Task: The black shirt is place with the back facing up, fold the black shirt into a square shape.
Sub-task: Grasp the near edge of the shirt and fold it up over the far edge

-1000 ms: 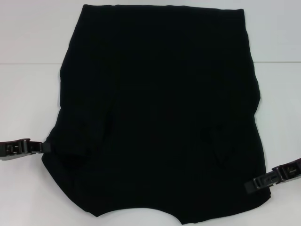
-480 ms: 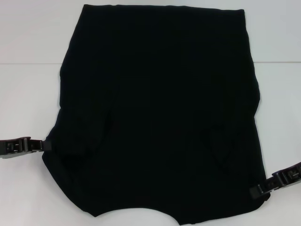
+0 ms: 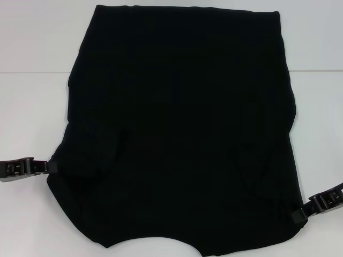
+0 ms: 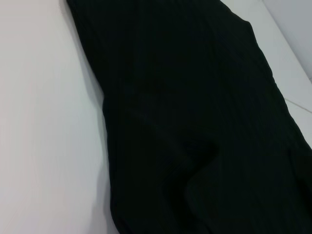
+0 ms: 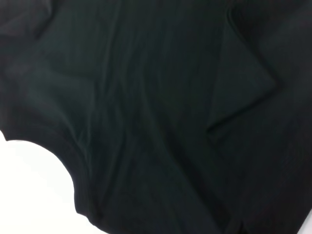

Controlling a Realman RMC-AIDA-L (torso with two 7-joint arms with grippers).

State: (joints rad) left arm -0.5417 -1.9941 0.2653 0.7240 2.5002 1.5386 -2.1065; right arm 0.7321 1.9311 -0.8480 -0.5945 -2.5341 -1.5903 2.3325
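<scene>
Lying flat on the white bench [image 3: 32, 107], the large plain matte black fabric T-shirt [image 3: 182, 118] has both short sleeves already turned inward over its body, and the curved neckline sits at the near edge, between the two arms; that narrowed shape suits a lengthwise fold next, in my judgement. At the shirt's near left edge the left end effector [image 3: 49, 166] reaches in low and level from the side, its tip touching the cloth; whether its fingers grip the fabric I cannot tell. Across the cloth, the right end effector [image 3: 298, 216] angles in low at the near right corner, likewise touching the hem, its grip likewise unclear.
</scene>
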